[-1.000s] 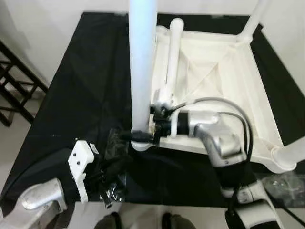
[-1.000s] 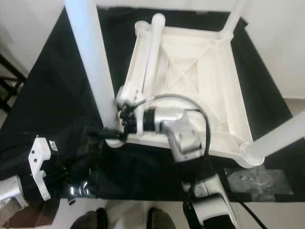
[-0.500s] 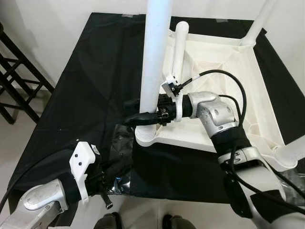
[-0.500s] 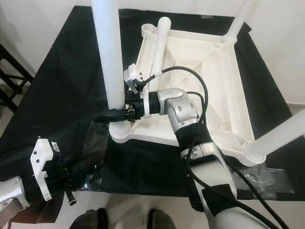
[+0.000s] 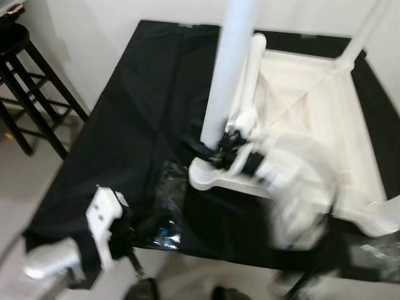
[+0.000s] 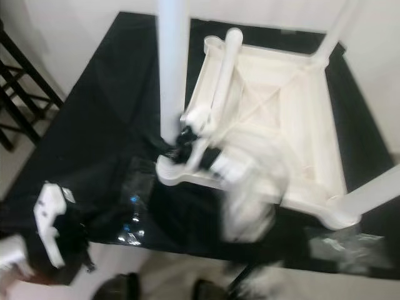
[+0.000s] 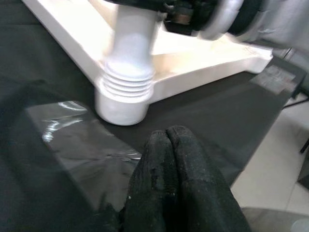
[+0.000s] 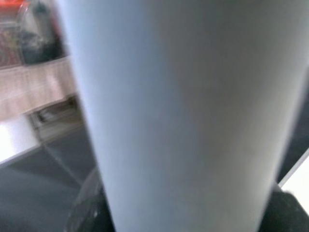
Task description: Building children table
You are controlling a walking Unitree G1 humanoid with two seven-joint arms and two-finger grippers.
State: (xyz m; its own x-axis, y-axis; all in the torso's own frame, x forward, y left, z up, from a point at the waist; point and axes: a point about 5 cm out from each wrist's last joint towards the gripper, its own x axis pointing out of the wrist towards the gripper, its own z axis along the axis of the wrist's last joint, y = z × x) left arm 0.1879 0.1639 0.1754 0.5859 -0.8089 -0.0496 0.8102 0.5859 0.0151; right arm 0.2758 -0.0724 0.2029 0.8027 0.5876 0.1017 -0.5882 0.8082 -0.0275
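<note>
A white children's table (image 5: 312, 125) lies upside down on a black cloth. One table leg (image 5: 228, 69) stands upright in its near left corner socket (image 7: 123, 104). My right gripper (image 5: 209, 150) is at the base of this leg, and its dark fingers (image 8: 89, 210) reach round both sides of it. The right arm is blurred. A loose leg (image 6: 222, 69) lies inside the table along its left rim. My left gripper (image 7: 166, 137) is shut on nothing and hovers low over the cloth's near left part, short of the socket.
Two more legs stand at the far right corner (image 5: 362, 31) and the near right corner (image 5: 387, 215). Clear plastic bags lie on the cloth near the socket (image 5: 165, 206) and at the near right (image 5: 375, 256). A dark stool (image 5: 25, 75) stands left of the cloth.
The whole picture has shifted, so the camera moved. My right arm is now blurred in motion, with its gripper still at the leg's base. The left gripper has barely moved.
</note>
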